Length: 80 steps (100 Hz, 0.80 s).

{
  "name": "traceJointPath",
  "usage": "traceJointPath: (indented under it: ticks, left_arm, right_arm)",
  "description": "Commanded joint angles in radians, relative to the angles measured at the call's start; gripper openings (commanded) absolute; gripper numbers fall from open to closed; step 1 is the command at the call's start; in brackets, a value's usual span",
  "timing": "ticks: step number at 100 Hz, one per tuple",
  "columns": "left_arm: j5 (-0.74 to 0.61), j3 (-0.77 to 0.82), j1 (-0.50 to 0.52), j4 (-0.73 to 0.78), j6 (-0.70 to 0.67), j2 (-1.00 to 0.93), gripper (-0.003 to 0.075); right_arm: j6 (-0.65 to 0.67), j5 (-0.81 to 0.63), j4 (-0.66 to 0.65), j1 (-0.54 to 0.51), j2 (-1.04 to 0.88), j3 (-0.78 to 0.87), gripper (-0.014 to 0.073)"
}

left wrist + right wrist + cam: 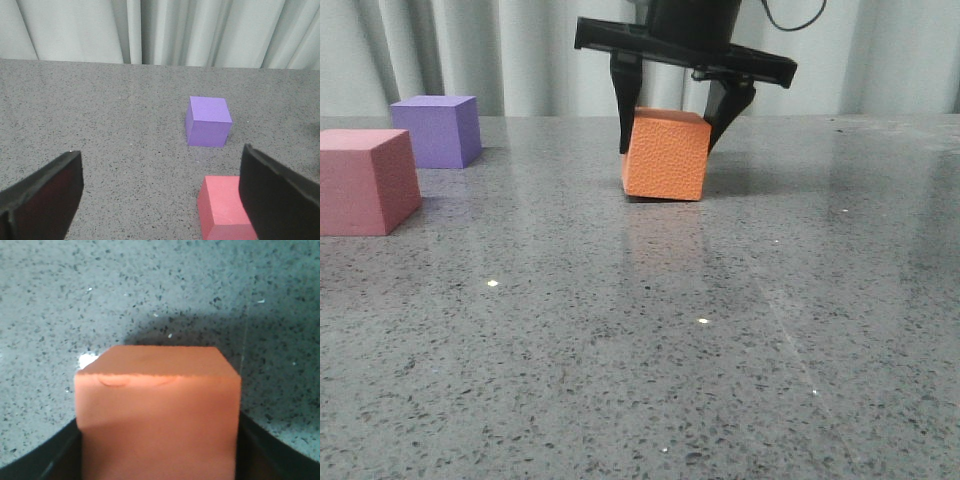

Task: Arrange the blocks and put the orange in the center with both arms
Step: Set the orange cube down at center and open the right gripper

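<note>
The front camera sits low, almost at table (pixel 740 330) height, looking straight ahead toward the curtain (pixel 470 50) at twelve o'clock. The left wrist camera looks down and forward from higher up. Both see the purple cube (pixel 438 130) and pink cube (pixel 365 180). The right wrist camera looks down, very close to the orange cube (pixel 157 410), which the front camera also sees.

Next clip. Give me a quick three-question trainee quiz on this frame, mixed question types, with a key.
1. True or false: the right pincer has its fingers on either side of the orange cube.
2. Which cube lies farther back on the table: A) pink cube B) purple cube?
3. Fill in: the left pincer is ____ and holds nothing.

Key: 1 true; 2 B; 3 open.
</note>
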Motion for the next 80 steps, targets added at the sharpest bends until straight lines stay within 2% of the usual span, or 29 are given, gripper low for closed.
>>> traceJointPath:
  ticks: [1, 9, 14, 28, 32, 43, 80]
  left_arm:
    - [-0.088, -0.035, 0.002, -0.016, -0.001, 0.003, 0.0596]
    - [-0.088, -0.035, 0.002, -0.016, -0.001, 0.003, 0.0596]
    - [-0.088, -0.035, 0.002, -0.016, -0.001, 0.003, 0.0596]
    - [-0.088, -0.035, 0.002, -0.016, -0.001, 0.003, 0.0596]
    - [-0.088, -0.035, 0.002, -0.016, -0.001, 0.003, 0.0596]
    - [-0.088, -0.035, 0.002, -0.016, -0.001, 0.003, 0.0596]
    - [-0.088, -0.035, 0.002, -0.016, -0.001, 0.003, 0.0596]
  right_arm:
    - [0.002, 0.002, 0.008, -0.002, -0.056, -0.034, 0.0234]
    - [-0.001, 0.013, 0.008, -0.002, -0.056, -0.034, 0.0248]
    - [-0.001, 0.014, 0.008, -0.002, -0.056, -0.034, 0.0288]
    - [-0.001, 0.019, 0.008, -0.002, -0.054, -0.034, 0.0568]
    - [-0.001, 0.026, 0.008, -0.002, -0.054, -0.034, 0.0616]
    - [-0.001, 0.03, 0.008, -0.002, -0.054, -0.034, 0.0577]
    - [-0.001, 0.07, 0.009, -0.002, -0.099, -0.035, 0.0577]
